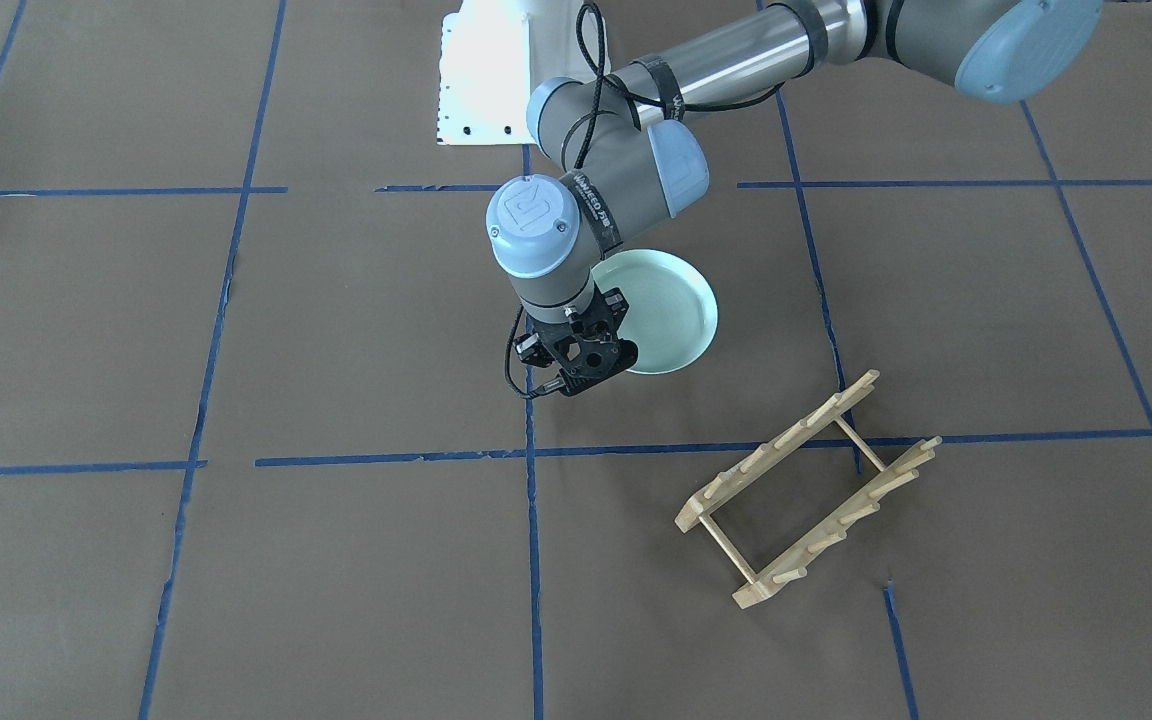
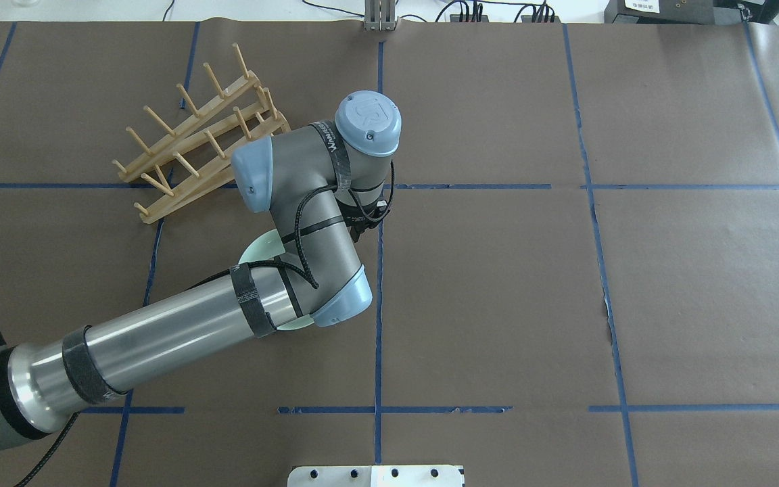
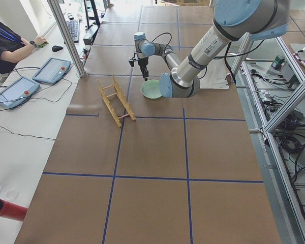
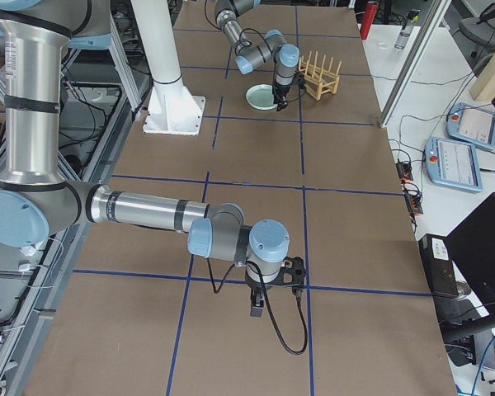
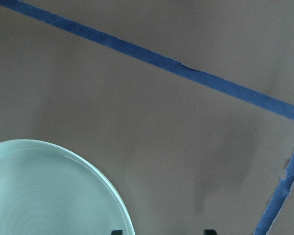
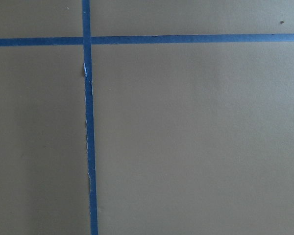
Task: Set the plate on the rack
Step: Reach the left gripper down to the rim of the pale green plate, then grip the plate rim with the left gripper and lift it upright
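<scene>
The pale mint-green plate [image 1: 671, 310] lies flat on the brown table near its middle; it also shows in the left wrist view [image 5: 44, 191]. The light wooden rack [image 1: 806, 490] stands apart from the plate on the operators' side, with nothing in it [image 2: 193, 135]. My left gripper [image 1: 601, 372] points down just above the plate's rim. In the left wrist view the left gripper [image 5: 160, 232] is open, one fingertip [image 5: 116, 232] at the rim, bare table between the tips. My right gripper [image 4: 274, 285] hangs over bare table far from both; I cannot tell if it is open or shut.
Blue tape lines [image 1: 531, 520] divide the table into squares. The white base mount [image 1: 486, 70] stands at the robot's side. An operator [image 3: 5, 40] sits beyond the table's far edge with control tablets [image 3: 51, 70]. A red cylinder [image 3: 7, 209] lies off the table's edge.
</scene>
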Robot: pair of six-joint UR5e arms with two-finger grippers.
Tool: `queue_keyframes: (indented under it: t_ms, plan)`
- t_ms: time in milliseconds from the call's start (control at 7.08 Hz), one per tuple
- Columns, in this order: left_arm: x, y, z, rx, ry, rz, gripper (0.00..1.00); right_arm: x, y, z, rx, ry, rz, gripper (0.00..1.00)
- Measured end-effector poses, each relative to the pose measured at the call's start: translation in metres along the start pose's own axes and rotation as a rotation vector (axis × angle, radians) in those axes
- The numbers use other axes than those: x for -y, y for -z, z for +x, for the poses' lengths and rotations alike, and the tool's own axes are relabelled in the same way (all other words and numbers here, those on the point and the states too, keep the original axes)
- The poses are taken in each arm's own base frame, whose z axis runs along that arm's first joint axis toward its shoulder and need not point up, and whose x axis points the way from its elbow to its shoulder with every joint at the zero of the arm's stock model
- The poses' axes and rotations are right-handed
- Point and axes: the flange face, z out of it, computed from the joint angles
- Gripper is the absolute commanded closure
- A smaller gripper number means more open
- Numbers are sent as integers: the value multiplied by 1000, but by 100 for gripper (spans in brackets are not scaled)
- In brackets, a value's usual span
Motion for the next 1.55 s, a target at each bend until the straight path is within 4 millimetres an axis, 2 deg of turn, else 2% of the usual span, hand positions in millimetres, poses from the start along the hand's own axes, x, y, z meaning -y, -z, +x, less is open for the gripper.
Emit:
queue_keyframes:
  t_ms: [141, 282, 424, 565, 988, 1129, 1271, 1412, 1553]
  plan:
    - [-1, -6, -3, 6, -2, -3, 55, 0, 0, 0, 0, 0, 0, 0]
    - [-1, -9, -6, 9, -3, -5, 62, 0, 0, 0, 0, 0, 0, 0]
    - [-2, -8, -9, 6, -6, -5, 90, 0, 0, 0, 0, 0, 1, 0]
    - [-2, -9, -11, 6, -8, -7, 100, 0, 0, 0, 0, 0, 0, 0]
    - [-8, -7, -15, -4, -3, -64, 100, 0, 0, 0, 0, 0, 0, 0]
    - [-10, 7, -15, -31, -7, -79, 100, 0, 0, 0, 0, -1, 0, 0]
    - [-8, 40, -17, -88, -11, -95, 100, 0, 0, 0, 0, -1, -1, 0]
    - [2, 86, -24, -168, -13, -119, 100, 0, 0, 0, 0, -1, 0, 0]
    - [20, 140, -37, -264, -7, -135, 100, 0, 0, 0, 0, -1, 0, 0]
